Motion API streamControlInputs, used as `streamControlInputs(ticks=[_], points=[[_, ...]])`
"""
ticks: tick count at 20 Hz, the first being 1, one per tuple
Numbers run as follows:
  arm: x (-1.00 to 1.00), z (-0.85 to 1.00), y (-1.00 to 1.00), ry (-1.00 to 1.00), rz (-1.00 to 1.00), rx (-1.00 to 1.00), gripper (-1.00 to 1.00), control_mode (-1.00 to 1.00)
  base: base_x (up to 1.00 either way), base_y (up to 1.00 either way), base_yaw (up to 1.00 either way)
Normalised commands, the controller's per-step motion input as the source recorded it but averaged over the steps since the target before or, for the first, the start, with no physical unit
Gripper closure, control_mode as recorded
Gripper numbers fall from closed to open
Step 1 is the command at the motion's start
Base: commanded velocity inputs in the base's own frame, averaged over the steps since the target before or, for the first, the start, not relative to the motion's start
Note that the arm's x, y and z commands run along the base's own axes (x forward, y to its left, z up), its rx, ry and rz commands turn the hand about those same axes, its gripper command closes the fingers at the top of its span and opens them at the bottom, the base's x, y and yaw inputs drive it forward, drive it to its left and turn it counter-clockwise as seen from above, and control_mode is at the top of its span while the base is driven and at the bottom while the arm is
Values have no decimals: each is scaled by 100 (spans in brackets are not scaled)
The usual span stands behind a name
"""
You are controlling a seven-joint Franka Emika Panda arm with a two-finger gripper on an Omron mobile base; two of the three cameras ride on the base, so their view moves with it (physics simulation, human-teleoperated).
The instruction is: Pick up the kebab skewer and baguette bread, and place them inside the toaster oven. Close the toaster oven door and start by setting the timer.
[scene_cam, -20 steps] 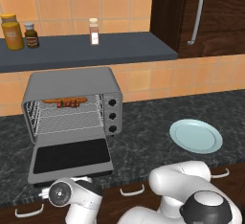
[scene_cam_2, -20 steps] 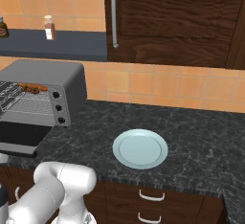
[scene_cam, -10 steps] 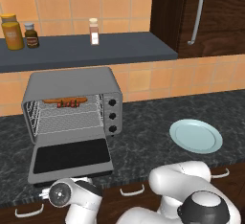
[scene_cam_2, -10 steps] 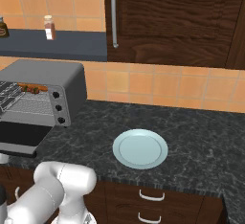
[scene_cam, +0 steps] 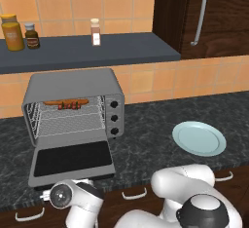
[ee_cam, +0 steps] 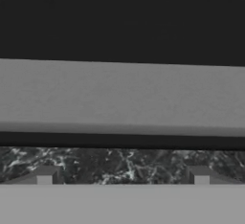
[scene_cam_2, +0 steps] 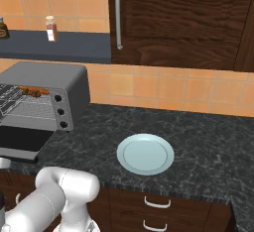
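Two foods, the baguette bread (scene_cam: pixel 65 102) and kebab skewer (scene_cam: pixel 69 106), lie inside the toaster oven (scene_cam: pixel 73 106) at left; the gripper (ee_cam: pixel 122 180) fingers are spread wide.

Orange tiled wall (scene_cam: pixel 73 3), dark wood cabinet (scene_cam_2: pixel 188 23), speckled black counter (scene_cam_2: pixel 198 142).

One toaster oven (scene_cam: pixel 73 110), one drop-down toaster oven door (scene_cam: pixel 72 161) just ahead of gripper (ee_cam: pixel 122 175). Three black knobs (scene_cam: pixel 114 118) in column, ahead and right of gripper. One baguette bread (scene_cam: pixel 65 102) and one kebab skewer (scene_cam: pixel 69 106) on rack, ahead of gripper. One pale plate (scene_cam: pixel 199 138), well right of gripper. Two jars (scene_cam: pixel 19 34) and one spice bottle (scene_cam: pixel 96 32) on shelf, far ahead, above.
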Motion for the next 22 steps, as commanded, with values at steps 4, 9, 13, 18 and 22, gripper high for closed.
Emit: streamControlInputs(ticks=[4, 9, 13, 18, 22], points=[[6, -23, 0, 0, 0, 0, -100, -100, 0, 0, 0], [19, -5, 0, 0, 0, 0, -100, -100, 0, 0, 0], [27, 0, 0, 0, 0, 0, -100, -100, 0, 0, 0], [28, 0, 0, 0, 0, 0, -100, -100, 0, 0, 0], [20, 15, 0, -1, 0, 0, -100, -100, 0, 0, 0]])
